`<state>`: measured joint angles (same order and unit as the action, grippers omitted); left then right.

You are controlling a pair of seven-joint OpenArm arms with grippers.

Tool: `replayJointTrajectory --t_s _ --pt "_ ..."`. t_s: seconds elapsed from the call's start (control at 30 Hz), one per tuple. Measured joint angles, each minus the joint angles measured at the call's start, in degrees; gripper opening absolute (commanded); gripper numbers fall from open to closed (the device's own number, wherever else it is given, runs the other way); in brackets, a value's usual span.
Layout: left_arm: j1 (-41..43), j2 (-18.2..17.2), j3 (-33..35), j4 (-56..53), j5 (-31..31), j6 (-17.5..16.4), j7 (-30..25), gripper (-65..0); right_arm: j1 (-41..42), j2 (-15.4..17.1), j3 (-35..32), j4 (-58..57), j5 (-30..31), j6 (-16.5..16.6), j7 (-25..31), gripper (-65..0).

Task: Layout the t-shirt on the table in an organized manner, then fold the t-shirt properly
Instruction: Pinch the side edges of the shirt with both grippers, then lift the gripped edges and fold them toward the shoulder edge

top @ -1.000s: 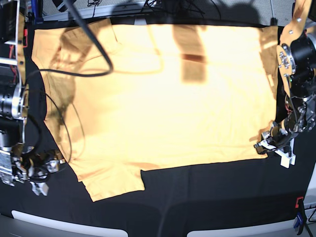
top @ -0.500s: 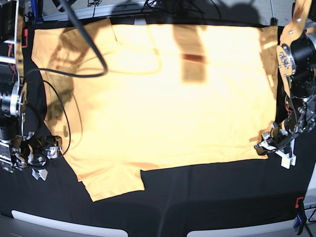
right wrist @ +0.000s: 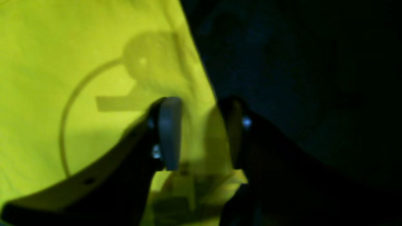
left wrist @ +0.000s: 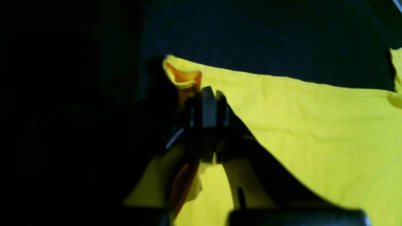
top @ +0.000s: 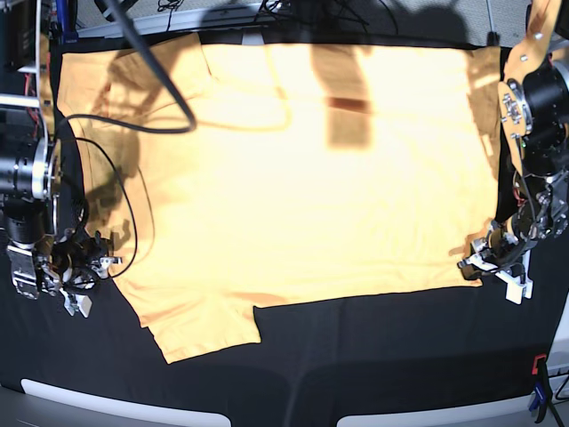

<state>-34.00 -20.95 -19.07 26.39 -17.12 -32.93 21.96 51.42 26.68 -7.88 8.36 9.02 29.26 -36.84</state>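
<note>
Your right gripper (right wrist: 201,131) has moved up to the shoulder-side edge of the t-shirt (top: 302,187) over the last second, and its jaws, now partly apart and straddling that edge, are narrowing toward a pinch. Your left gripper (left wrist: 209,103) stays clamped on the hem corner, so with the shirt spread flat across the table (top: 373,365), you look ready to start the fold.

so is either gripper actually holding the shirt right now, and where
The left gripper is shut on the t-shirt, pinching a corner of its edge. The right gripper straddles the opposite edge, jaws apart, gripping nothing yet.
</note>
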Motion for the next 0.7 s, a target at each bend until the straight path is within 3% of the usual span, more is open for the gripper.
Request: replayJointTrajectory --t_s 0.17,0.33,0.4,0.47,0.53,0.7 --pt "0.0 0.0 0.0 0.0 0.0 0.0 -1.0 -65.0 -0.1 0.0 0.0 0.0 -0.5 0.3 2.8 -65.0" --pt "0.0 0.0 0.0 0.0 -0.7 0.0 -1.0 -65.0 -0.2 0.7 0.0 0.0 -0.5 0.4 3.4 -65.0" --pt "0.0 0.0 0.0 0.0 -0.6 -1.9 -0.9 -65.0 -0.2 0.9 0.0 0.1 -0.5 0.8 3.4 -65.0" --pt "0.0 0.0 0.0 0.1 -1.2 -3.6 -0.9 -65.0 -0.6 1.5 0.0 1.0 -0.7 3.3 3.5 -65.0" --pt "0.3 0.0 0.0 1.2 -4.5 -3.8 1.2 -65.0 -1.4 2.1 0.0 2.9 -0.3 8.4 4.0 -65.0" --pt "4.2 0.0 0.1 9.7 -8.0 -4.2 4.1 -65.0 -5.8 4.6 0.0 11.9 4.7 9.6 1.9 -65.0"
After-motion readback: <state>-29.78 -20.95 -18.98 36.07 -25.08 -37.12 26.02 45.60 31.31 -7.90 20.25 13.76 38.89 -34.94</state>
